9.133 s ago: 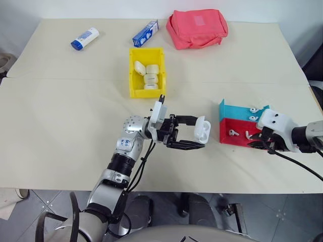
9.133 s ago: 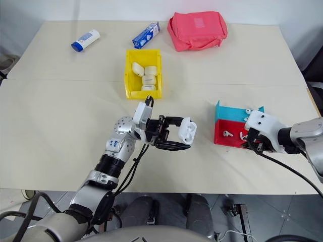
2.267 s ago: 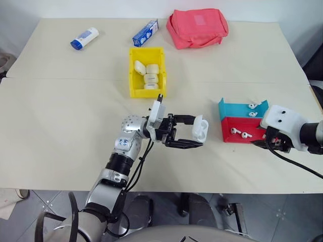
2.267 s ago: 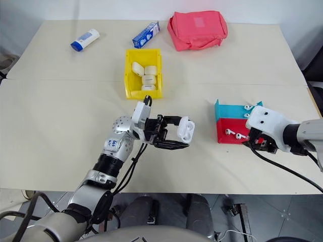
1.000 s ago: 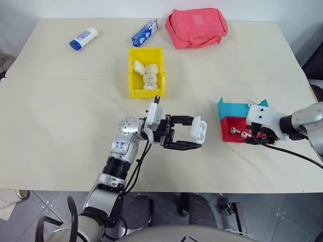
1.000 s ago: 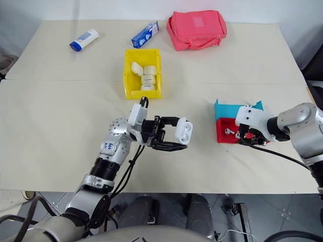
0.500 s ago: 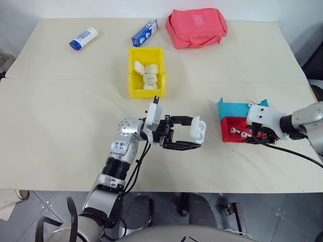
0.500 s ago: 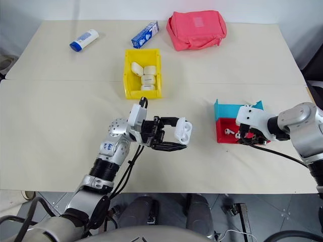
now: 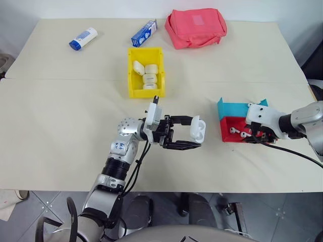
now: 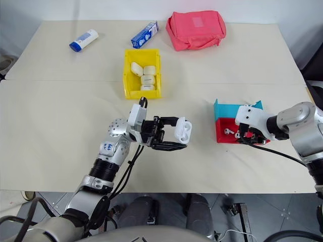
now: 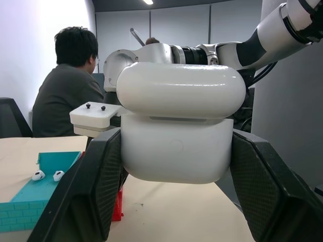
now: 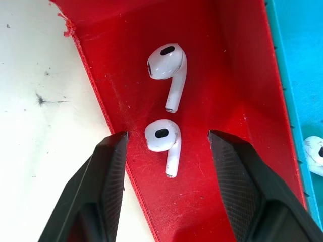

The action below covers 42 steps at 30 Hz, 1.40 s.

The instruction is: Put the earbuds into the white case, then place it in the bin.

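My left gripper (image 9: 197,132) is shut on the white case (image 9: 198,129), held above the middle of the table with its lid flipped open. In the left wrist view the white case (image 11: 176,131) sits between the two black fingers (image 11: 101,186). My right gripper (image 12: 166,137) points down into the red tray (image 12: 212,60), open, with its fingers on either side of one earbud (image 12: 161,138). A second earbud (image 12: 166,63) lies just beyond it. The yellow bin (image 9: 132,91) stands further back on the table.
Several cream cases (image 9: 146,73) lie in the bin. A teal tray (image 9: 233,108) with more earbuds (image 11: 38,175) adjoins the red tray (image 9: 227,137). A pink pouch (image 9: 197,27), a blue carton (image 9: 144,33) and a white bottle (image 9: 83,38) lie at the back. A seated person (image 11: 70,101) is beyond the table.
My right gripper has shifted slightly left and hangs over the red tray. The left gripper has kept the white case in the same place.
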Available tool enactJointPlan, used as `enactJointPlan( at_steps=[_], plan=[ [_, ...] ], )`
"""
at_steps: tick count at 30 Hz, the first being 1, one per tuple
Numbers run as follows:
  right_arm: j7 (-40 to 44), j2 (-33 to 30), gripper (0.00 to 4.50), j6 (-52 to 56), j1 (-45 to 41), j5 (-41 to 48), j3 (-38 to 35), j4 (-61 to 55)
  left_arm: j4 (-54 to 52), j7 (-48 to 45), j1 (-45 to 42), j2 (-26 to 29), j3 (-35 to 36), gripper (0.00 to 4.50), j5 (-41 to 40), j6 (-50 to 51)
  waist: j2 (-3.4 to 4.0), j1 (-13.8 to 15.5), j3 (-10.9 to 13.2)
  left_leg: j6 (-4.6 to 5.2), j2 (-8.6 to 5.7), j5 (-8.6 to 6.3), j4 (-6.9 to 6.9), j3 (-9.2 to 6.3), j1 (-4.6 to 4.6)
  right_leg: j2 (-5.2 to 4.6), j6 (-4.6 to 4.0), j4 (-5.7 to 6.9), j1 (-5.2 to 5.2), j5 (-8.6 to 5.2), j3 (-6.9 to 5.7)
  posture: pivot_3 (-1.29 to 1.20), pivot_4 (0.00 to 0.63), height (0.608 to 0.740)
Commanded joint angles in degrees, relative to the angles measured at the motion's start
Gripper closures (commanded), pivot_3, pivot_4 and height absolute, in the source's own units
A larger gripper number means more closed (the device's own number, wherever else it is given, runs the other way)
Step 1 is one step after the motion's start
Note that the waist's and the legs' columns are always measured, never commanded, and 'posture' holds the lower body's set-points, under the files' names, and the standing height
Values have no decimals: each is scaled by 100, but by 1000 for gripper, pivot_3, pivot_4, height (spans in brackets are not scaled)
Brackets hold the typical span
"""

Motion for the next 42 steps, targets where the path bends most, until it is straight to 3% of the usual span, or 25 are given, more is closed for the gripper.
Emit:
enactJointPlan(
  at_steps=[1, 5, 10, 19, 22, 26, 34, 42],
  plan=[
    [-6, 44, 2829, 0, -22, -29, -136, 4, -181, 22, -7, -15, -5, 1699, -101, -25, 0, -1, 0, 0, 0, 0, 0, 0, 0, 0, 0, 0, 0, 0, 0, 0, 150, 740],
    [-20, 47, 3993, 36, -6, -12, -177, -23, -143, 16, -32, -18, 1, 1699, -99, -33, 0, 0, 0, 0, 0, 0, 0, 0, 1, 0, 0, 1, 0, 0, 0, 0, 150, 740],
    [-99, 2, 3993, 168, 105, 49, -336, -169, -77, 0, -65, -35, 1, 1699, -91, -56, 0, 6, 0, 0, 0, 0, 0, 1, 1, 0, 0, 1, 0, 0, 0, 0, 150, 740],
    [-489, -185, 3993, 978, 880, 685, -1817, -1609, 289, -290, -254, -104, -46, 1699, -88, -83, 1, 47, 0, -1, 0, 0, 1, -2, -3, -1, 0, 1, -1, 0, -2, 0, 150, 740],
    [-996, 338, 3993, 1010, 1325, 1098, -3047, -2751, 612, -540, -438, -173, -20, 1699, -130, -105, 0, 58, 0, 0, 0, 0, 0, -6, -7, 0, 0, -2, -1, 0, -5, 0, 150, 740],
    [-1324, 1360, 3993, 1723, 1492, 2465, -4259, -3848, 1045, -846, -673, -243, 46, 1699, -141, -173, -1, 58, 1, -1, 6, 0, 1, -4, -6, 5, 1, -2, 1, 1, -6, 0, 150, 740],
    [-1914, 2230, 3993, 1738, 1712, 3901, -4401, -4531, 1645, -1008, -1098, -376, 237, 1699, -199, -299, -2, 51, 1, 9, 3, -2, 1, -4, -5, 4, 0, 0, 0, 1, 0, 0, 150, 740],
    [-2405, 2710, 3993, 1470, 1643, 4581, -3991, -4345, 1573, -875, -1210, -462, 343, 1699, -292, -176, -1, 30, 1, 14, 1, -3, -1, -1, -4, 4, 0, 0, -1, 1, 3, 0, 150, 740]
  ],
)
